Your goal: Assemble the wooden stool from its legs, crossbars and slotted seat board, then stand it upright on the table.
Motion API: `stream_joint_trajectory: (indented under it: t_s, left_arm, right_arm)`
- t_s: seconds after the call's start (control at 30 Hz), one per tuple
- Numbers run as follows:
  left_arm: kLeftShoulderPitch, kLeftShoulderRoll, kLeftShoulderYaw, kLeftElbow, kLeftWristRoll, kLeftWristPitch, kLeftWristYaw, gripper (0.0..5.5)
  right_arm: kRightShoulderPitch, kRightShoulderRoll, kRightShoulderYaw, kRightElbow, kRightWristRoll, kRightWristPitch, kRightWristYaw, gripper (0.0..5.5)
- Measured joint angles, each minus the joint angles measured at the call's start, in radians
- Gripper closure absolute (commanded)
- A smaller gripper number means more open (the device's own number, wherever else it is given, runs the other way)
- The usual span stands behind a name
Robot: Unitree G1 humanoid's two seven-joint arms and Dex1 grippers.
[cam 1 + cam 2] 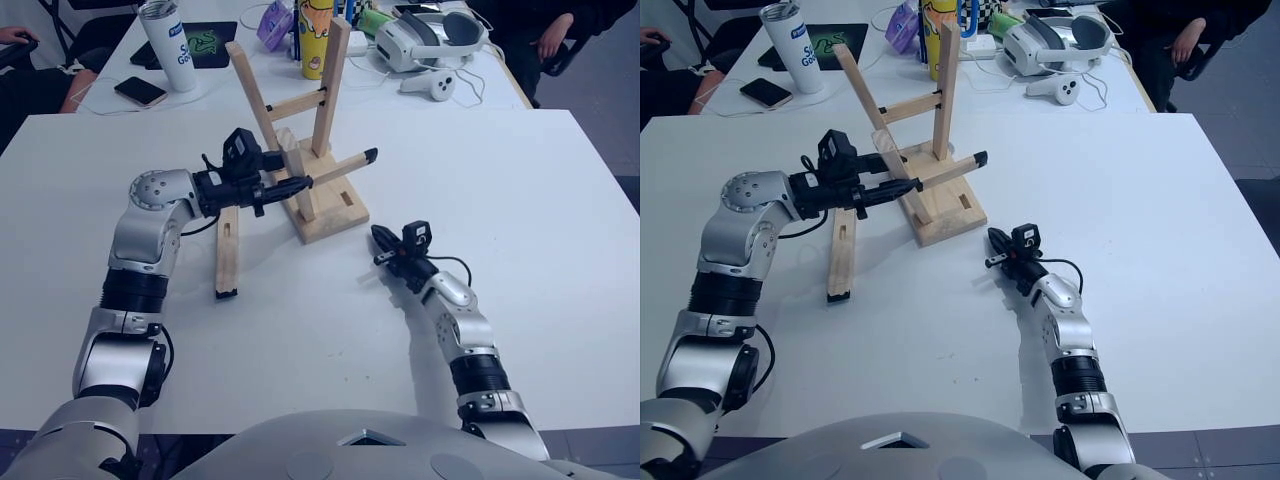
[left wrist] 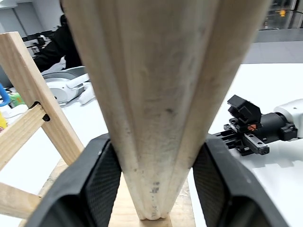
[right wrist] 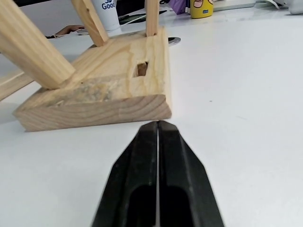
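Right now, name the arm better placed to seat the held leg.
Left: the left gripper clamps the leg at the seat board; the right gripper sits shut and empty beside the seat board.

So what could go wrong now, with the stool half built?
The left gripper clamps a pale wooden leg slanting over the rectangular wooden seat board; pushed in at that angle, it might jam or tip the board. Nothing holds the board: the right gripper is shut beside it, so it could slide.
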Motion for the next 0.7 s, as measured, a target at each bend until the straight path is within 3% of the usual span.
stream_joint_trajectory:
  t_s: [0.3, 0.43, 0.7]
  left_arm:
    - [-0.033, 0.058, -0.019, 0.049, 0.000, -0.069, -0.180, 3.42]
    - [-0.048, 0.086, -0.037, 0.076, 0.009, -0.119, -0.244, 3.42]
    - [-0.104, 0.100, -0.087, 0.152, 0.009, -0.186, -0.322, 3.43]
  right_arm:
    - [0.216, -0.068, -0.068, -0.241, 0.166, 0.040, 0.156, 5.50]
    - [0.223, -0.117, -0.073, -0.324, 0.197, 0.108, 0.161, 5.50]
    - [0.130, -0.014, 0.083, -0.330, 0.106, 0.174, 0.033, 5.50]
